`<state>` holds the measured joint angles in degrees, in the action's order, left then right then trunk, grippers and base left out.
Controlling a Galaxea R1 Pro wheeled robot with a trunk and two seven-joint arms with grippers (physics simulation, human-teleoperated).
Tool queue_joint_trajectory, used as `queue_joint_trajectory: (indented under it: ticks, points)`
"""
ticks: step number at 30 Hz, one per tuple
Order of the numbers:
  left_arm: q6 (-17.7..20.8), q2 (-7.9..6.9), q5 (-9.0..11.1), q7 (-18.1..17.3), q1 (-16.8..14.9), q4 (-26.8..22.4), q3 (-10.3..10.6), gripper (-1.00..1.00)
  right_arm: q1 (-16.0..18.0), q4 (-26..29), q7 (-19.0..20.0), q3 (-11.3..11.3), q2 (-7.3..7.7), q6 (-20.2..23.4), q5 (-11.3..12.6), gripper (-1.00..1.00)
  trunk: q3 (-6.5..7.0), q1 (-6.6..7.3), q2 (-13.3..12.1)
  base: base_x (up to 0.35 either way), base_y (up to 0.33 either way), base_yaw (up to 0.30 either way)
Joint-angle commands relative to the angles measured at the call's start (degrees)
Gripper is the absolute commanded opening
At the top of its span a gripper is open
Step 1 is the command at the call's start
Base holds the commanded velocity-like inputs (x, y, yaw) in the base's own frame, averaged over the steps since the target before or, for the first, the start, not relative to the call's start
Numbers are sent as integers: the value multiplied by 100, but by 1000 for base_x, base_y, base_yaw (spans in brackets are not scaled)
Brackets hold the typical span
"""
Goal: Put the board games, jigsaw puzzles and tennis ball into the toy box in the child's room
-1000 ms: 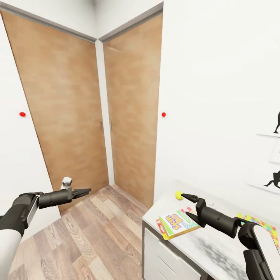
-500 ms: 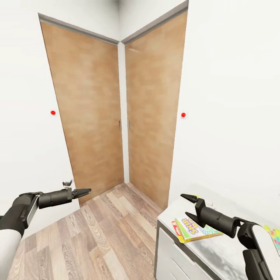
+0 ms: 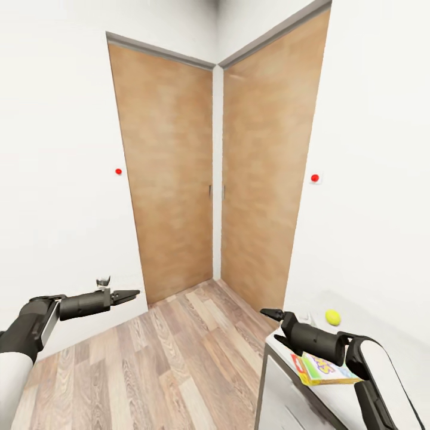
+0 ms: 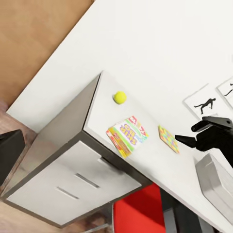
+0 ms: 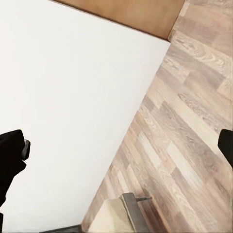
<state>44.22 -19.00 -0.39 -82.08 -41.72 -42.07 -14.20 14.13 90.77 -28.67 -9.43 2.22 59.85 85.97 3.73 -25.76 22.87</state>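
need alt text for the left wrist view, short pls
A pale table with grey drawers, seen from above at an angle, holds a yellow tennis ball, a colourful board game and a jigsaw puzzle spaced apart. The right tool is open above the table beside a grey toy box; a red seat sits underneath.

My head camera faces a room corner with two wooden doors [image 3: 179,179], looking down over plank floor [image 3: 161,358] from some way back, the bench [image 3: 382,322] at lower right. My left wrist camera looks across at that bench [image 4: 160,160] from a distance. My right wrist camera looks steeply down at floor [image 5: 189,121] and wall [image 5: 73,97].
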Motion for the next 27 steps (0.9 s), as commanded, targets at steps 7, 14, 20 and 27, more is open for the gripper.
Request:
queue_joint_trajectory:
  ticks: [7, 14, 20, 27]
  points:
    - [52, 2, -7, 159, -3, 3, -11, 100, 2, -12, -60, 193, -2, 15, -191, 100, -3, -2, 5, 0, 0, 293]
    - [55, 2, 2, 531, -3, 6, -12, 100, 2, -30, -53, 233, -2, -35, -232, 100, -3, -2, 5, 0, 0, 293]
    - [57, 8, 10, 618, -3, 8, -12, 100, 2, -33, -51, 239, -2, -50, -237, 100, -3, -2, 5, -6, 4, 293]
    - [53, 5, 9, 630, -3, 10, -12, 100, 2, -33, -51, 246, -2, -54, -238, 100, -3, -2, 5, -25, 54, 292]
